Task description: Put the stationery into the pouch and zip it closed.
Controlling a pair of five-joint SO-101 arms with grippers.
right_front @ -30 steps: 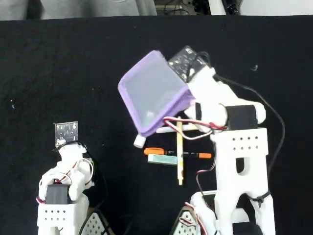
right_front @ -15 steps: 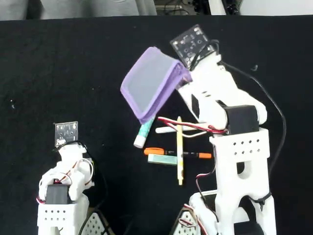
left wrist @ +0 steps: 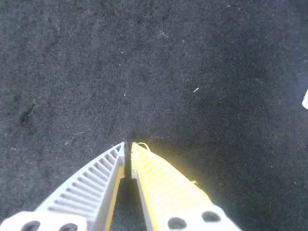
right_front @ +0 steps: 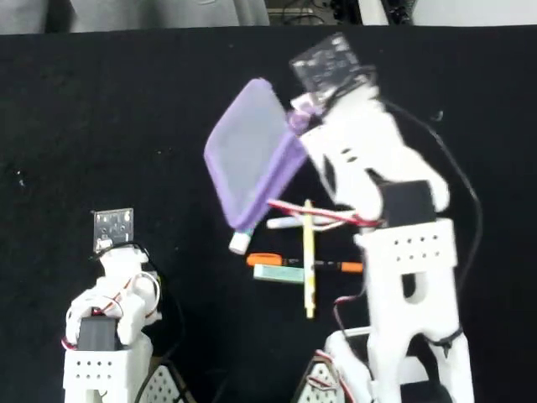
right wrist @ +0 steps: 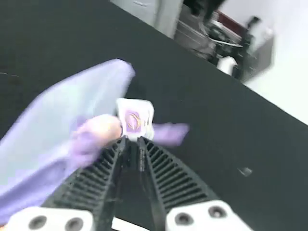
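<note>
Hanging tilted above the desk (right_front: 101,126), the purple pouch (right_front: 250,155) is gripped at one edge by the right claw (right wrist: 132,139), whose jaws are pinched narrow on the fabric just beside a small white label (right wrist: 134,118). In the high view the pouch's long axis is seen to run from about 1 o'clock down to 7 o'clock, with the claw at its 2 o'clock corner. Whether the zip is open cannot be told.

Directly at 6 o'clock from the pouch, the writing things are laid out on the desk: a yellow pencil (right_front: 309,269) lying along the 12-to-6 line, an orange pen (right_front: 267,259) crossing it along the 9-to-3 line, a pale green eraser (right_front: 278,273) just beside the pen, a teal glue stick with a white cap (right_front: 241,242) partly under the pouch's lower corner, and a white pen (right_front: 289,222) near the pencil's upper end.

The left claw (left wrist: 129,144) is closed on nothing, tips together, over bare desk well apart from the pile, at about 9 o'clock from it. The right arm is judged much the nearer, but it is occupied with the pouch; the pouch would likely need to be set down with its mouth turned toward 6 o'clock before anything can be loaded.
</note>
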